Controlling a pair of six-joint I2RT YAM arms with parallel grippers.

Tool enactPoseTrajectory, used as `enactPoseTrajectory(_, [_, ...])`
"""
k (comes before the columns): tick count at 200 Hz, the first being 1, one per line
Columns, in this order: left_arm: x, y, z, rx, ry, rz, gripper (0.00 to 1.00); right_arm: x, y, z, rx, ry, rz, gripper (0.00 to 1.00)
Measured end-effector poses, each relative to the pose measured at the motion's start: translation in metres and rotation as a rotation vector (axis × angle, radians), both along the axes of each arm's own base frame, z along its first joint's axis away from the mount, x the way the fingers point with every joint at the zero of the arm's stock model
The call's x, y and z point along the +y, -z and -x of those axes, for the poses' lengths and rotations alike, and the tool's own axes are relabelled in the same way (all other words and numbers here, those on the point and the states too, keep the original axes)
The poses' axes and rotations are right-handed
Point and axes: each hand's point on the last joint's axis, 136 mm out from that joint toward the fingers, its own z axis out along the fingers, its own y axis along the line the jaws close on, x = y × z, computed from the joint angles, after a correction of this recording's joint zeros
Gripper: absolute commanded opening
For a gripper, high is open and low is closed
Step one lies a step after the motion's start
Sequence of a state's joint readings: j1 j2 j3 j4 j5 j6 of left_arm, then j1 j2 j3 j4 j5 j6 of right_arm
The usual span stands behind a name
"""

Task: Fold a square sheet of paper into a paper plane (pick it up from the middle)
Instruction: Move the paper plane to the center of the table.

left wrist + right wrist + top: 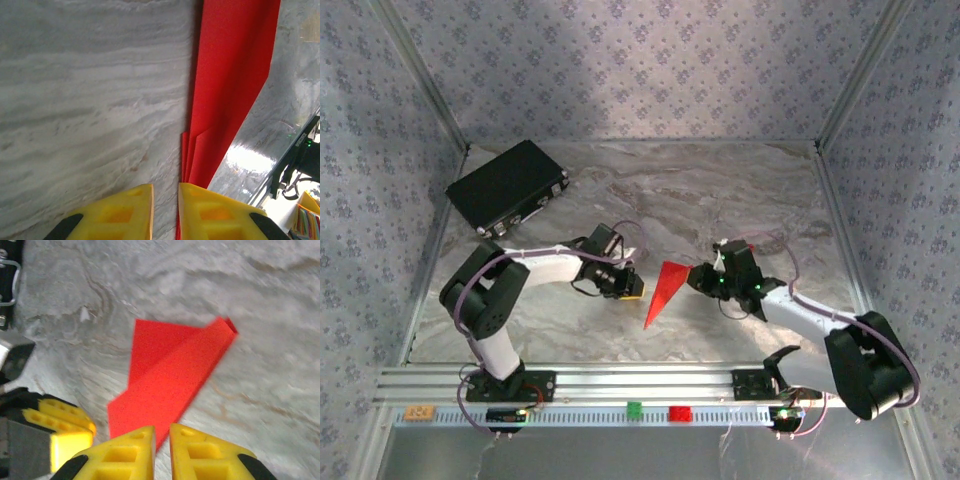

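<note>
The paper plane (665,290) is a slim red dart lying on the marble table, its tip pointing toward the near edge. In the left wrist view the paper plane (235,75) runs up the right side, its layered folds meeting my right-hand finger. My left gripper (639,289) (166,189) is open by a narrow gap with bare table showing between its fingers. From the right, my right gripper (696,278) (162,430) is also slightly open, just above the paper plane (170,375) and its edge. No unfolded square sheet of paper is in view.
A big flat black box (508,186) lies at the back left. Small orange (418,412), green (634,409) and red (679,413) blocks sit on the front rail. The left gripper's yellow finger (65,425) is close beside the right one.
</note>
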State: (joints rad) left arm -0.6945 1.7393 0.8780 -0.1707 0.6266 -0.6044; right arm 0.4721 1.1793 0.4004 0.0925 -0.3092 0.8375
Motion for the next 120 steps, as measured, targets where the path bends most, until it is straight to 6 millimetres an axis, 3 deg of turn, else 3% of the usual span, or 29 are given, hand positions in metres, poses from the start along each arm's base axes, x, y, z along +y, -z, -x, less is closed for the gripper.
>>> enactPoseTrajectory(47, [-0.018, -0.003, 0.0, 0.008, 0.039, 0.026, 0.21, -0.003, -0.005, 0.014, 0.0, 0.041, -0.041, 0.22])
enactPoseTrajectory(120, [-0.026, 0.002, 0.002, 0.03, 0.06, 0.03, 0.23, 0.004, 0.003, 0.027, 0.035, 0.009, -0.026, 0.25])
